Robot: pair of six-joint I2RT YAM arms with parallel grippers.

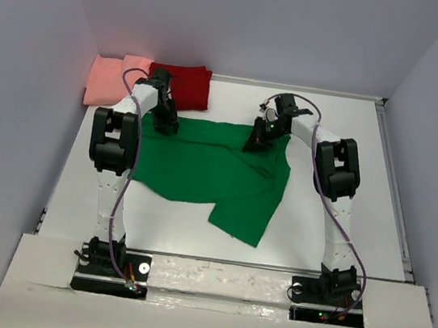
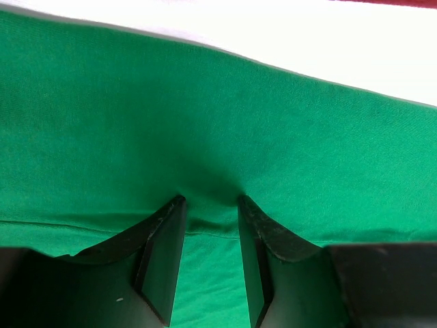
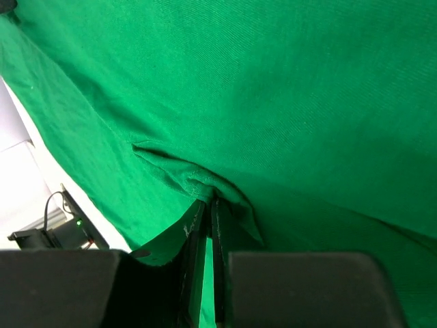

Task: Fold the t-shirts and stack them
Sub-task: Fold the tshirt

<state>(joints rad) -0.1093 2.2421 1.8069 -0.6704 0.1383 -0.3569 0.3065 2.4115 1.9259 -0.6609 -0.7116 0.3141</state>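
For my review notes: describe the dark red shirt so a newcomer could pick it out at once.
Look to the table's far left corner, beyond the spread green t-shirt. Two folded shirts lie there; the dark red t-shirt is the right one, darker than the salmon-pink t-shirt.

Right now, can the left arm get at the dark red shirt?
Probably yes: the dark red shirt lies just beyond the left tool with nothing between, and that tool is open on the green shirt with nothing to let go of.
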